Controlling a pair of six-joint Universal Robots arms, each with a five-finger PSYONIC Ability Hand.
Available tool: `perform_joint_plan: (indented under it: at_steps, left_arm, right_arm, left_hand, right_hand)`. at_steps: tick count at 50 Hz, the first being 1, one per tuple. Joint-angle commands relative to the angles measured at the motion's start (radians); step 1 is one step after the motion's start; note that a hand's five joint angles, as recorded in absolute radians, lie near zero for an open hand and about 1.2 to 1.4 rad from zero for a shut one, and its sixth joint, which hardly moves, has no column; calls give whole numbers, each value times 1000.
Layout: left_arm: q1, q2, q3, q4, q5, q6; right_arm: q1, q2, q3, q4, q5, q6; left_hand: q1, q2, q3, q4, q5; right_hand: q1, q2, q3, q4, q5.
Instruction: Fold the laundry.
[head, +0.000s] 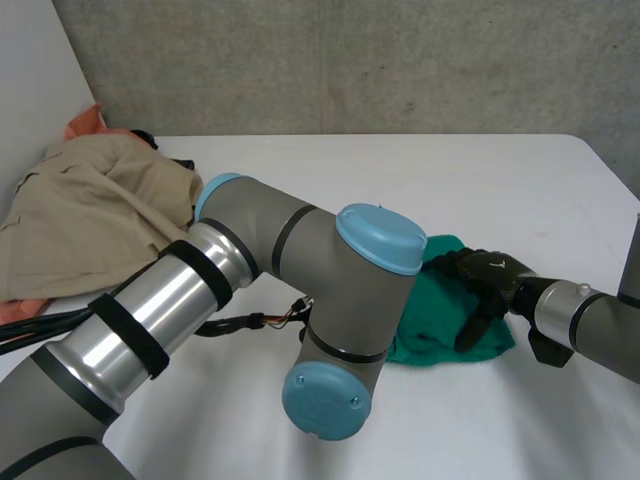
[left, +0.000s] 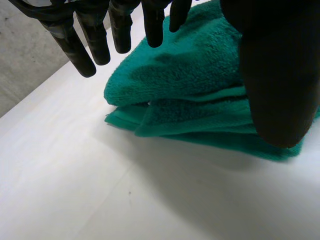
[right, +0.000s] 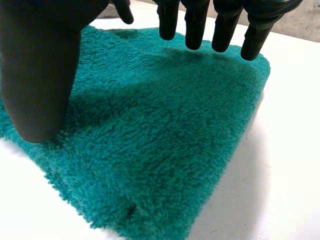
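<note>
A green towel (head: 432, 332) lies folded on the white table (head: 520, 180), right of the middle. My right hand (head: 486, 276) rests over the towel's right part, fingers straight, holding nothing. In the right wrist view its fingers (right: 195, 25) and thumb hover just above the fluffy towel (right: 160, 140). The left wrist view has my left hand (left: 95, 42) open above the towel's folded edge (left: 190, 80), where the layers lie stacked, its thumb beside the towel's top. My left arm (head: 340, 290) reaches across and hides the towel's left part.
A heap of laundry sits at the table's far left: a beige garment (head: 90, 210) on top, an orange cloth (head: 85, 122) behind it. A grey wall (head: 350, 60) closes the back. Bare table lies in front of and beyond the towel.
</note>
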Motion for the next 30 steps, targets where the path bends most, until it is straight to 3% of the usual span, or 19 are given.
perform_joint_plan:
  at_steps: [1, 9, 18, 23, 30]
  left_arm:
    - [-6, 31, -18, 2, -4, -10]
    - [14, 129, -15, 61, 18, -51]
    - [34, 96, 97, 129, 260, -126]
    - [13, -36, 225, 77, 216, -102]
    - [6, -174, 346, -14, 64, 64]
  right_arm:
    - [-4, -40, -6, -7, 28, 0]
    - [-44, -126, 1, -2, 31, 33]
    - [-107, -123, -75, 16, 23, 93]
    - [-116, -74, -90, 38, 13, 75]
    - [-93, -16, -75, 47, -4, -3]
  left_hand:
    - [-14, -28, -32, -26, -49]
    - [-14, -28, -32, -26, -49]
    - [-14, -28, -32, -26, -49]
    - [-14, -28, -32, -26, -49]
    - [-14, -28, -32, -26, -49]
  right_hand:
    - [-43, -32, -32, -36, -48]
    - [-43, -32, -32, -36, -48]
    - [-43, -32, -32, -36, -48]
    - [-43, -32, -32, -36, -48]
    - [-43, -32, -32, -36, -48]
